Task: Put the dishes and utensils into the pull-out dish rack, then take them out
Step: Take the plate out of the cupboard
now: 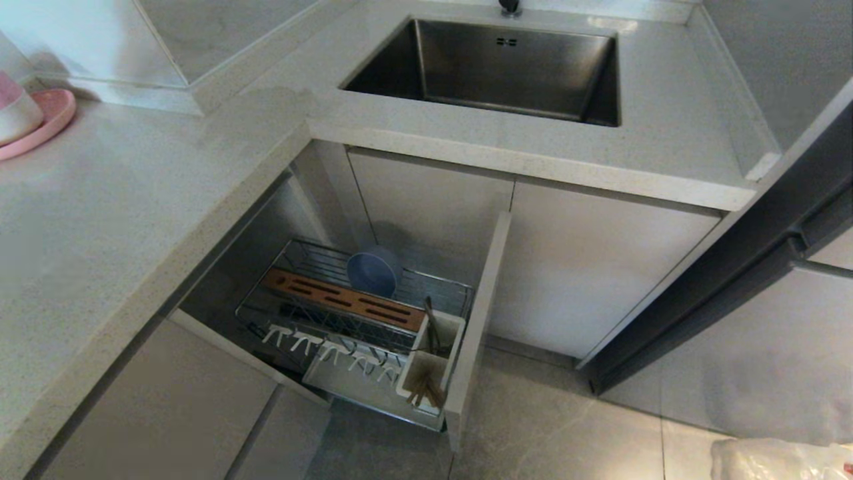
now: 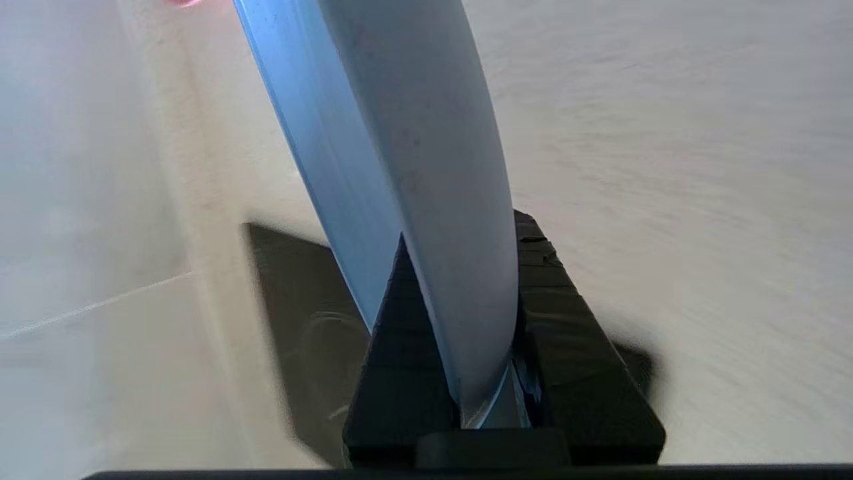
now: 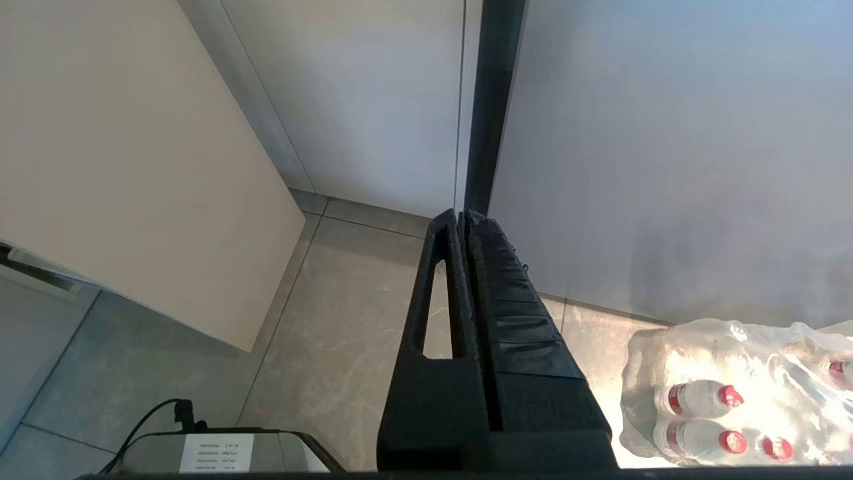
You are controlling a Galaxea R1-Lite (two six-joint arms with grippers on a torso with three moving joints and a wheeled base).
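Beside the sink, pink plate, seemingly under a bowl.

Your head view is evenly lit, daylight-soft; the surface reads pale and slightly washed. The cabinet recess around the pull-out dish rack sits in shadow. Your left wrist view shows motion streaks behind the plate, and a hard dark shadow beneath it. Glare burns out the plastic-wrapped bottles.
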